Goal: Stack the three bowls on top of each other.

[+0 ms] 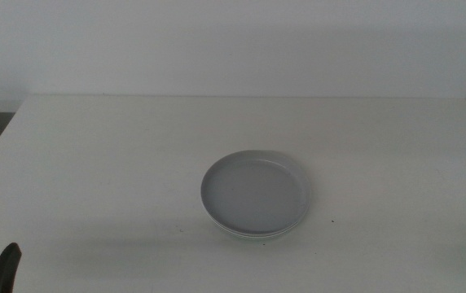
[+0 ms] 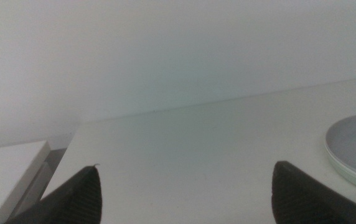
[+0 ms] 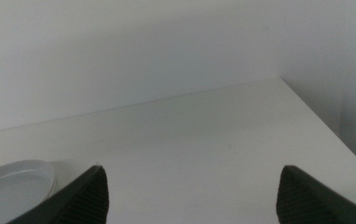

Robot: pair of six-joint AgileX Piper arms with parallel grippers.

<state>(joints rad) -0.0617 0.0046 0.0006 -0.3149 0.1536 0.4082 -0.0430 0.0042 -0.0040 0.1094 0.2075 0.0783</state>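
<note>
The grey-blue shallow plastic bowl [image 1: 256, 192] is seen topping a finished-looking stack, a mint rim under it. Left gripper [image 2: 187, 193] and right gripper [image 3: 193, 193] are parked, jaws spread, empty. No further move appears needed.

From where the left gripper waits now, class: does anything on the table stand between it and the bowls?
Nothing visible does. The left gripper, jaws open, waits near the table's front left corner. Only bare tabletop lies between it and the stacked bowls, grey-blue on top. The right gripper waits open on the other side.
</note>
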